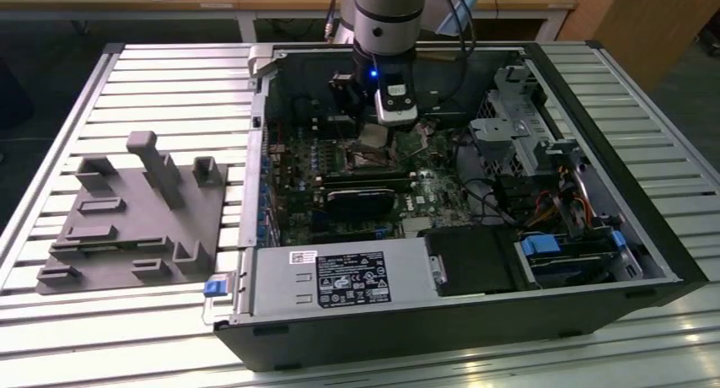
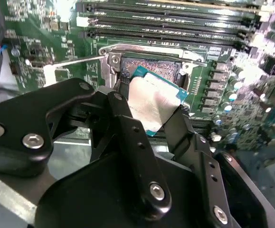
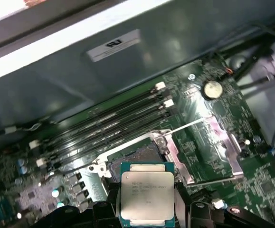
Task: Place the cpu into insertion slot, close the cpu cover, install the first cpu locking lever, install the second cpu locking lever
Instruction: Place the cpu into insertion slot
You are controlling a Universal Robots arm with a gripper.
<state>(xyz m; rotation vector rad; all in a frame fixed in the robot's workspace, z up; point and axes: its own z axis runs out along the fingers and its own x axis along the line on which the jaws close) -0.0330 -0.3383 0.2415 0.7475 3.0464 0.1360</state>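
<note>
My gripper is shut on the cpu, a small square chip with a pale metal face, gripped by two opposite edges between black fingers. It hangs tilted just above the insertion slot, whose dark pin field lies open inside a silver rim. The cpu overlaps the slot's near edge in both wrist views. The cpu cover, a silver frame with a square window, is flipped open beside the slot. A thin silver lever stands raised along the cover's far side.
Long black memory slots run right behind the socket. A coin battery sits near the cover. In the open case, a black card, a power supply and a drive cage surround the socket. A grey fixture plate lies outside.
</note>
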